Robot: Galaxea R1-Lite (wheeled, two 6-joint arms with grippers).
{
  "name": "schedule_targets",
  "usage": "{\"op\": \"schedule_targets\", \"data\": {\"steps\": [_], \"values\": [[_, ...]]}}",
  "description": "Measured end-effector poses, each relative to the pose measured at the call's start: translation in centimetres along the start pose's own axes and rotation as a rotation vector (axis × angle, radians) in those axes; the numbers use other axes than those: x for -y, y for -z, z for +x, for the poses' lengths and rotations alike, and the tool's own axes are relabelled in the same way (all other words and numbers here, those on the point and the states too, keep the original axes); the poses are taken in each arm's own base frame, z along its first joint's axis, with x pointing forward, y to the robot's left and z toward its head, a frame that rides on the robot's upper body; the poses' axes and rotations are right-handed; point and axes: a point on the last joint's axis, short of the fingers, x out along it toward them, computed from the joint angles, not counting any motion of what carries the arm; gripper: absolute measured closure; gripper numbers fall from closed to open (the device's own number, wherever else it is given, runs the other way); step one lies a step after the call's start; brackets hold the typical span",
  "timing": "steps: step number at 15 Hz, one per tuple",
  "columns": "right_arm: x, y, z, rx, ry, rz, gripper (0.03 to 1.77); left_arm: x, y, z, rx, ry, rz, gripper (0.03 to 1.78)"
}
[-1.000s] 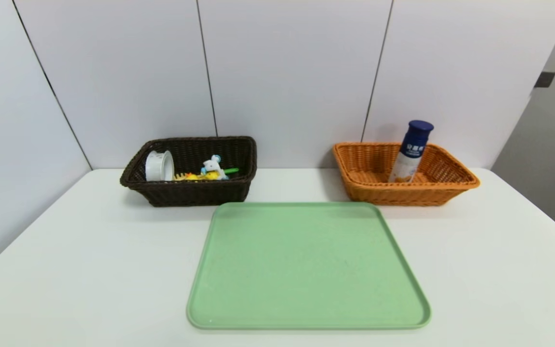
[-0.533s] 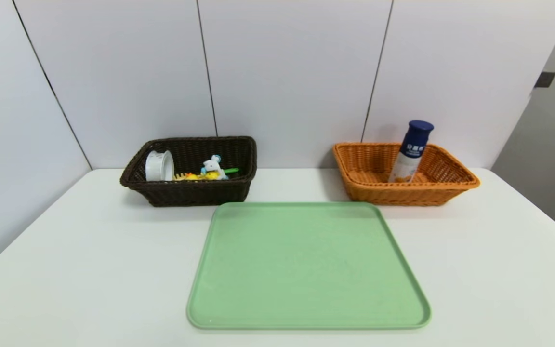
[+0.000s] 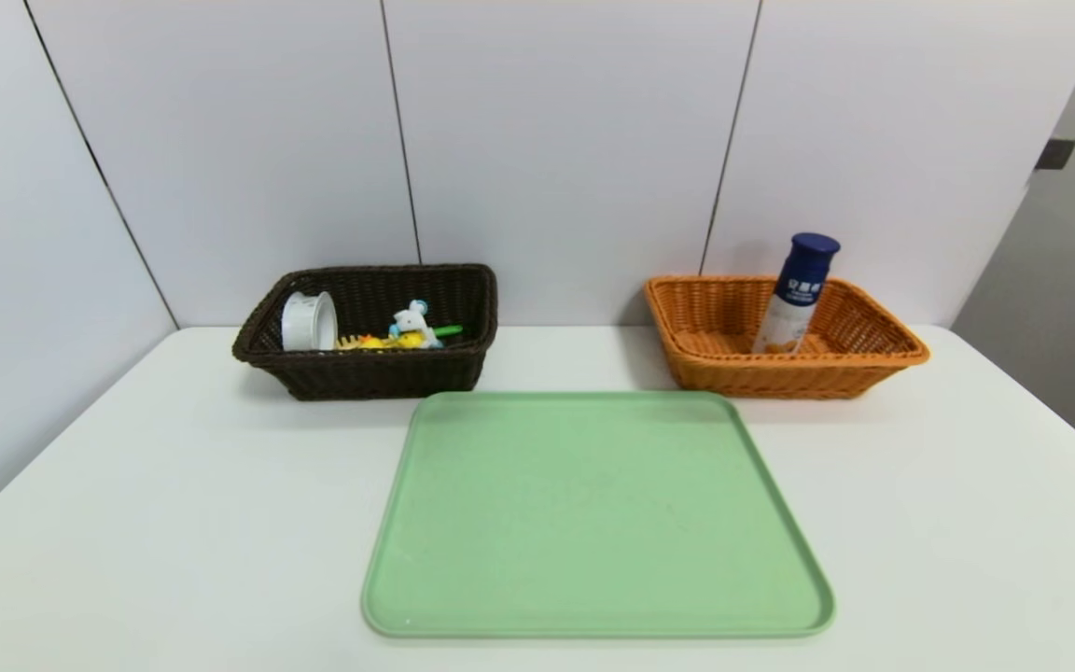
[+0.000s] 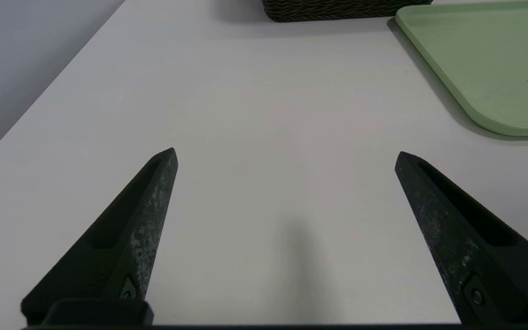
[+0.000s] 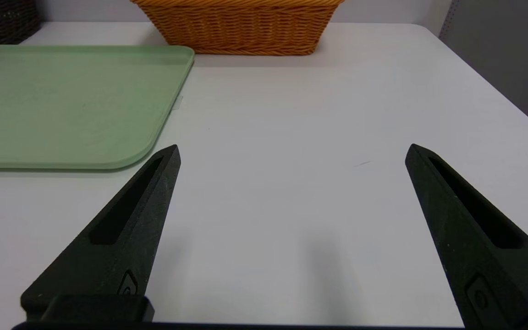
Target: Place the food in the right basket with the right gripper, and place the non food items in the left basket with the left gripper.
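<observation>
Both grippers parked with fingers spread wide, nothing held, no item left on the tray.

The left gripper [image 4: 286, 153] and the right gripper [image 5: 291, 151] are seen only in their own wrist views, each held low over the bare table [image 3: 174, 485] and aimed toward the baskets. The bottle [image 3: 797, 294] is found leaning, cap uppermost, in the orange basket [image 3: 687, 359], well ahead of the right gripper; a white roll [image 3: 307, 321] and small toys [image 3: 411, 329] lie in the dark basket [image 3: 369, 378], well ahead of the left gripper. Between the baskets, nearer the robot, the green tray [image 3: 593, 513] lies bare, so the sorting is judged finished.
</observation>
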Motion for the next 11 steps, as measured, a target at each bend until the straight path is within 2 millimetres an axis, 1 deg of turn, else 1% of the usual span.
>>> {"op": "schedule_targets", "data": {"steps": [11], "values": [[0.00, -0.01, 0.00, 0.001, -0.001, 0.008, 0.11, 0.00, 0.02, 0.00, -0.001, 0.000, 0.000, 0.12]]}}
